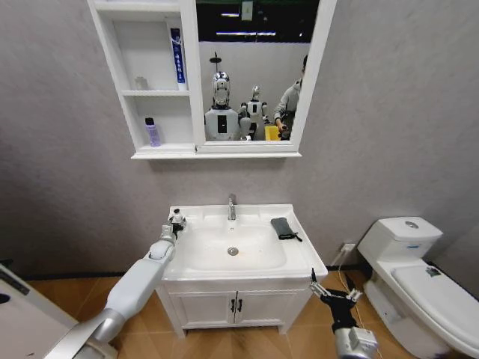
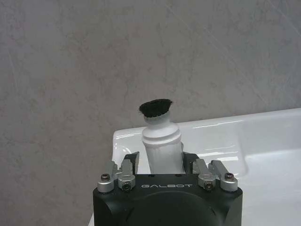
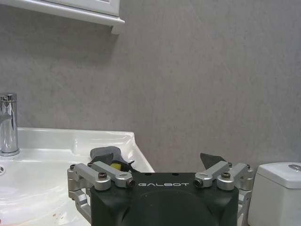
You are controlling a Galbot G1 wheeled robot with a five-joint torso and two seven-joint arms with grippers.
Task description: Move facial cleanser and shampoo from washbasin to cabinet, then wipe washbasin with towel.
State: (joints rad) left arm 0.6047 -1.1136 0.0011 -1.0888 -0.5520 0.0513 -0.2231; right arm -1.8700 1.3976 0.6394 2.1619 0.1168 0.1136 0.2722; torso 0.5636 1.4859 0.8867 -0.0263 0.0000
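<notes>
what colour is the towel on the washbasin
Dark grey-green. The towel lies on the washbasin rim's right side, clearest in the head view.

Grey mottled wall (image 1: 389, 112), white toilet (image 1: 419, 277), seemingly wooden floor (image 1: 150, 329)

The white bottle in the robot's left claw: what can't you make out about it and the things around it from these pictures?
- White bottle: left wrist view, lower body hidden behind the left gripper; no label shows.
- Head view: the same bottle is too small, masked by the gripper.
- Towel: right wrist view, mostly hidden behind the right gripper.
- Cabinet: head view, top cut off by the edge; labels on the shelved items unreadable.
</notes>
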